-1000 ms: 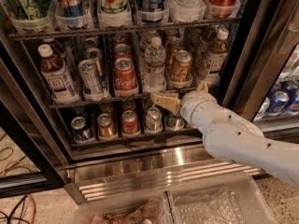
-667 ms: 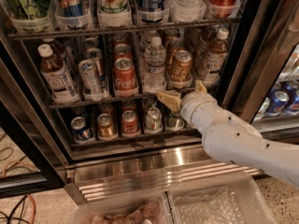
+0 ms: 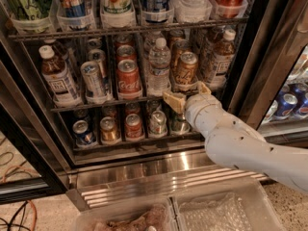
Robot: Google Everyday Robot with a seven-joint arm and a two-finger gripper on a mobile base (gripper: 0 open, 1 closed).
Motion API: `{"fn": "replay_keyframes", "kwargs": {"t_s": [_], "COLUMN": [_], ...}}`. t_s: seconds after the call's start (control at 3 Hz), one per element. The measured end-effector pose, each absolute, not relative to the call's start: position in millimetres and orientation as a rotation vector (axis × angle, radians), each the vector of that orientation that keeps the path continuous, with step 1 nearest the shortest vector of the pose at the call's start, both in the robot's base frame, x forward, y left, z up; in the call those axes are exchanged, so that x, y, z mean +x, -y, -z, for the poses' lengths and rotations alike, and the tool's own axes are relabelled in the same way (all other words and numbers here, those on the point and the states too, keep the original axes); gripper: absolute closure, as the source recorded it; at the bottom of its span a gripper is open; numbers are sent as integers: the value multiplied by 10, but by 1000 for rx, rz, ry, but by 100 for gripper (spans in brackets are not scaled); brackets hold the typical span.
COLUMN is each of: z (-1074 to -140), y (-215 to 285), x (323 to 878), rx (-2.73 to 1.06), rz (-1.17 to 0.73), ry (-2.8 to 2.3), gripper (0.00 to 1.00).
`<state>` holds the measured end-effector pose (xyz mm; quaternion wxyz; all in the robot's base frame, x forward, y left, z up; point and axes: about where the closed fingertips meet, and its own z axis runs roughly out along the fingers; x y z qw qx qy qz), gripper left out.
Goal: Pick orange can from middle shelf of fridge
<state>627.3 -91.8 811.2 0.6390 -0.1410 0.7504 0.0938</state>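
The orange can [image 3: 186,69] stands upright on the middle shelf [image 3: 96,105] of the fridge [image 3: 248,66], between a water bottle [image 3: 158,65] and a white-capped tea bottle [image 3: 221,57]. My gripper [image 3: 188,94] is at the shelf's front rail, just below and in front of the can. It is open. One tan finger [image 3: 173,100] sits to the can's lower left and the other [image 3: 204,87] to its lower right. The white arm comes in from the lower right.
A red cola can [image 3: 128,78], a slim silver can [image 3: 94,81] and another tea bottle [image 3: 57,76] share the shelf. Small cans [image 3: 110,129] fill the rack below. The ribbed steel base [image 3: 159,170] and two plastic bins [image 3: 221,211] lie beneath. Blue cans [image 3: 288,105] show at right.
My gripper has barely moved and is still just below the orange can. The cans and bottles have not moved.
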Motion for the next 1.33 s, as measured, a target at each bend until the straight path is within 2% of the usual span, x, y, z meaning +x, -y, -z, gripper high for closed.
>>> {"fn": "replay_keyframes", "kwargs": {"t_s": [1.0, 1.33], "z": [-8337, -8375], "y": [1063, 1080], "x": [6595, 6710], "rx": [-329, -338], "rz": [-119, -101], "ry": [-1627, -1609], "gripper": [23, 31]}}
